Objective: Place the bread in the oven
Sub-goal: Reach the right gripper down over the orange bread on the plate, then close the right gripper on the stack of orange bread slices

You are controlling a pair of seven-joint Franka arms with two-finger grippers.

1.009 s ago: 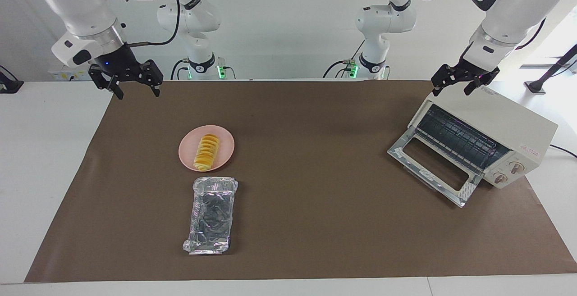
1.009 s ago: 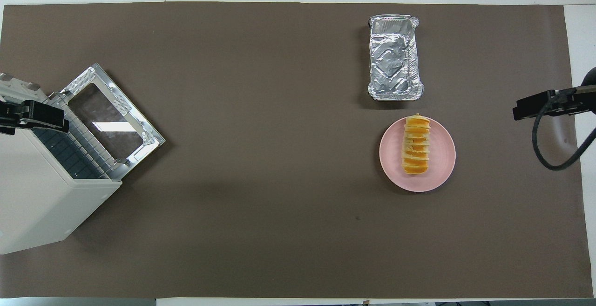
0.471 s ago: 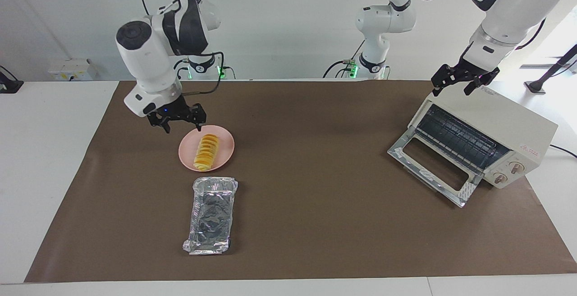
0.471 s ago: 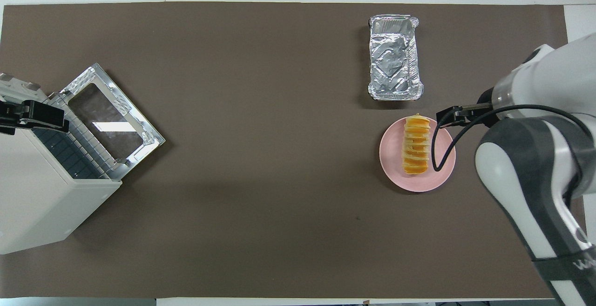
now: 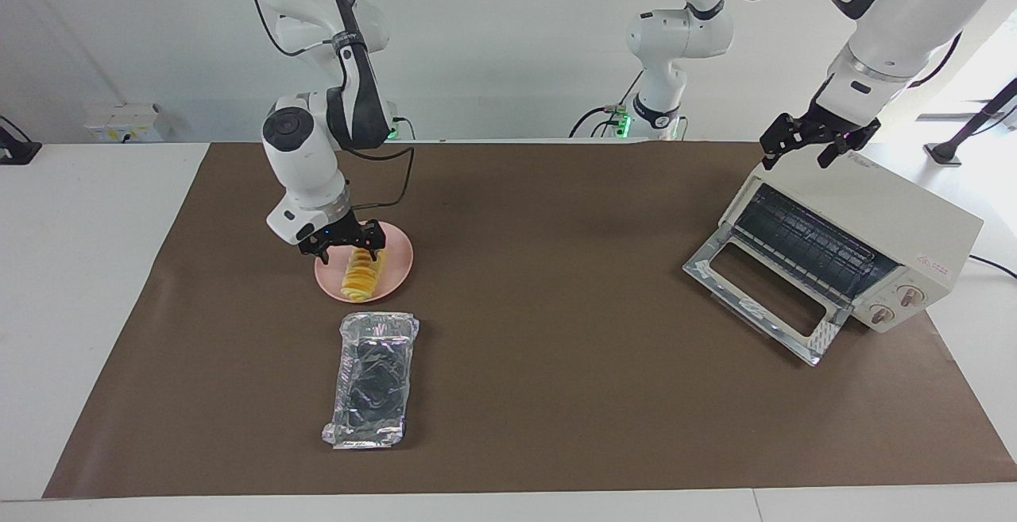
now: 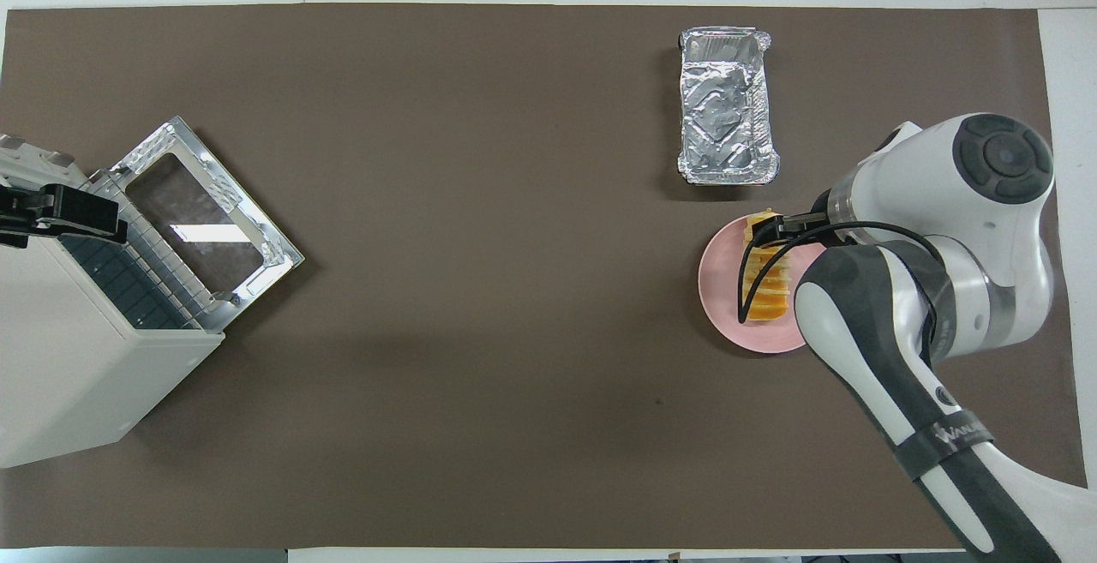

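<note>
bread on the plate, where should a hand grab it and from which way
Probably across the bread's narrow middle, coming straight down: it lies flat and long on the pink plate, its long sides open. The right hand hangs open over the bread.

Both views were bright and evenly lit from above, with soft, short shadows. In the overhead view a pale glare patch sat on the glass door of the oven, and the foil tray threw back mottled highlights; a faint shadow lay on the brown mat beside the oven. In the facing view daylight washed out the corner past the oven. Focus was sharp across both pictures, with no visible blur or edge distortion.
</note>
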